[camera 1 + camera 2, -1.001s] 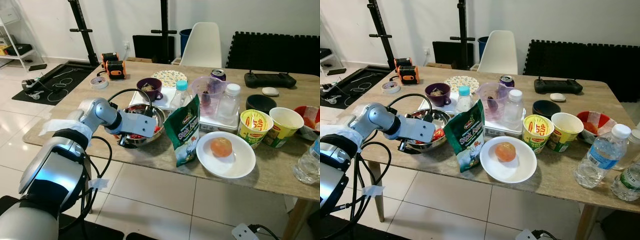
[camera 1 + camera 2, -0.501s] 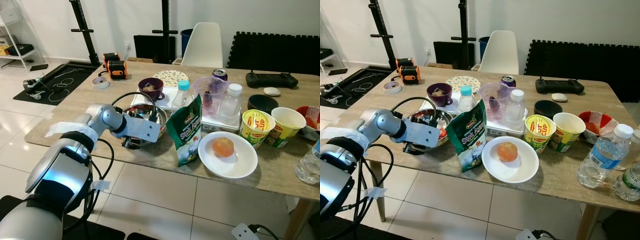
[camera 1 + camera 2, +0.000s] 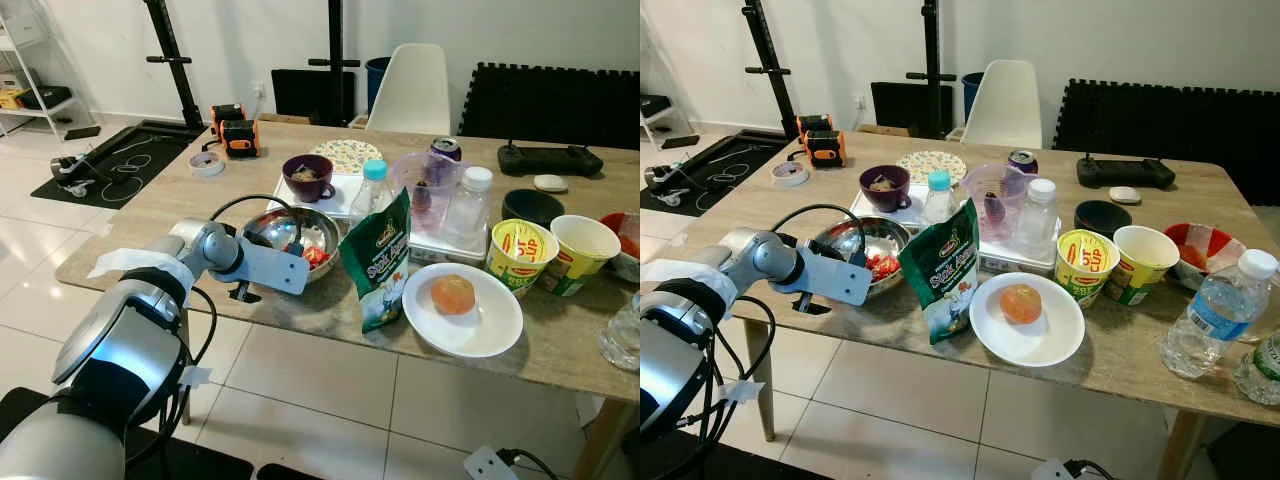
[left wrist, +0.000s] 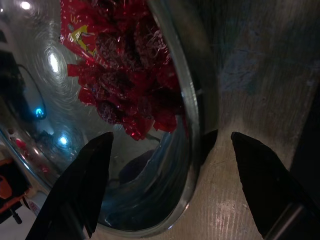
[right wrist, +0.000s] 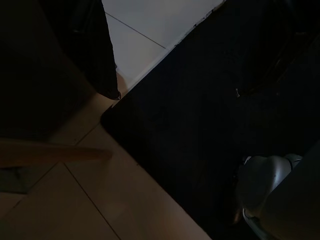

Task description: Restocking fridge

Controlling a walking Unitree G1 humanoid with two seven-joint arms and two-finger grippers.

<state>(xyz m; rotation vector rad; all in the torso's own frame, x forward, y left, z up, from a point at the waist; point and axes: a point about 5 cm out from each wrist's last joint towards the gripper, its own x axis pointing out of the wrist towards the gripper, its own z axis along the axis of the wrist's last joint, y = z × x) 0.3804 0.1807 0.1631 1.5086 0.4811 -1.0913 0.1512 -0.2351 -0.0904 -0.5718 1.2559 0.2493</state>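
Wooden tabletop (image 3: 300, 325) crowded, nothing restocked yet; left gripper (image 4: 170, 150) jaws spread astride rim of shiny steel bowl (image 3: 290, 232), not yet clamped.

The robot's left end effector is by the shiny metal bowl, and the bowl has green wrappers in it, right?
Not quite. The left end effector is by the metal bowl, but the wrappers inside are red, not green. The left wrist view shows them clearly.
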